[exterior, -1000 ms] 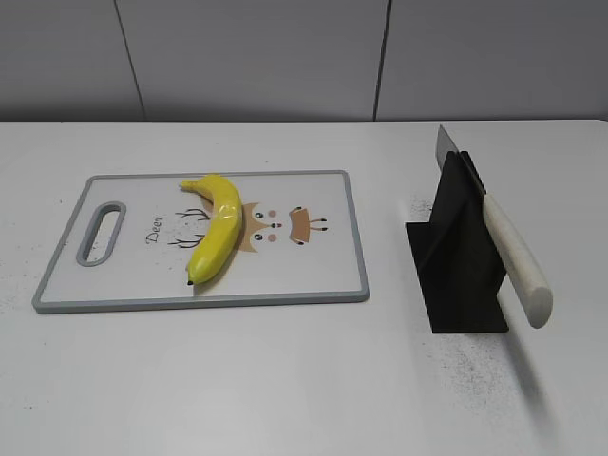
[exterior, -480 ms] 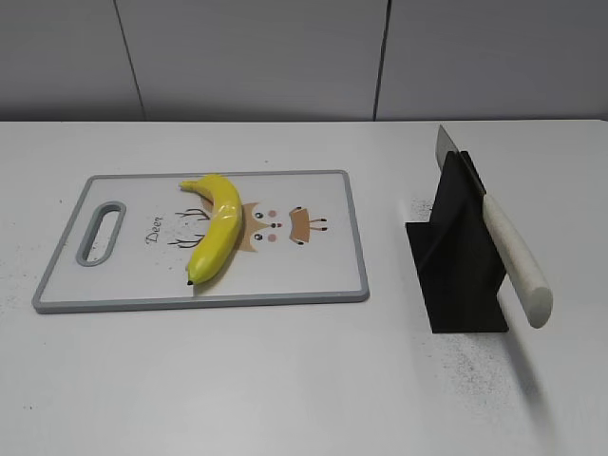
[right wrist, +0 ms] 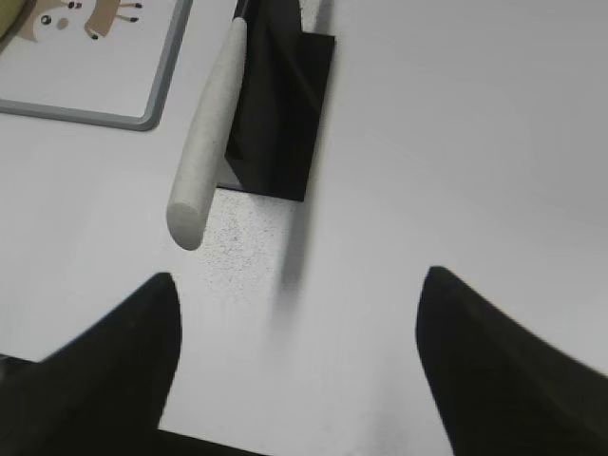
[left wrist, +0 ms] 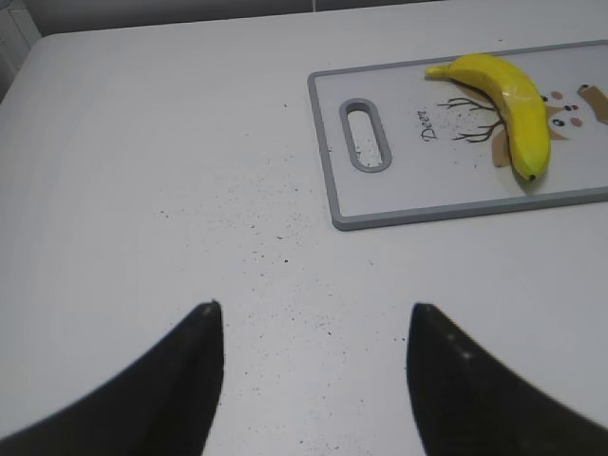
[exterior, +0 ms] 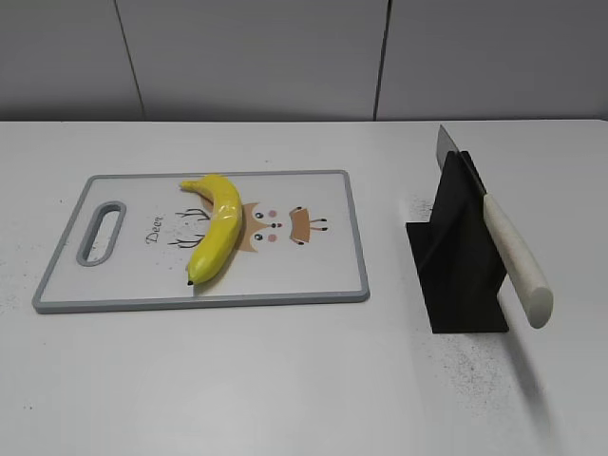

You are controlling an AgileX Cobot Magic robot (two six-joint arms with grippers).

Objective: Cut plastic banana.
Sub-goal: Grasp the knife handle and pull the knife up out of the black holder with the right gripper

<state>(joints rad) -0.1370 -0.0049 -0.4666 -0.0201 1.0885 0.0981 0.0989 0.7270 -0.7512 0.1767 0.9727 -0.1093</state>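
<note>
Both grippers, left & right, gape empty; knife sits in stand, plastic banana uncut on board — nothing done yet.

Almost nothing differs between the earlier exterior pictures and this one. No change is visible at the knife leaning in the black stand: the rounded end of its pale handle sits where it did 1 second ago.
</note>
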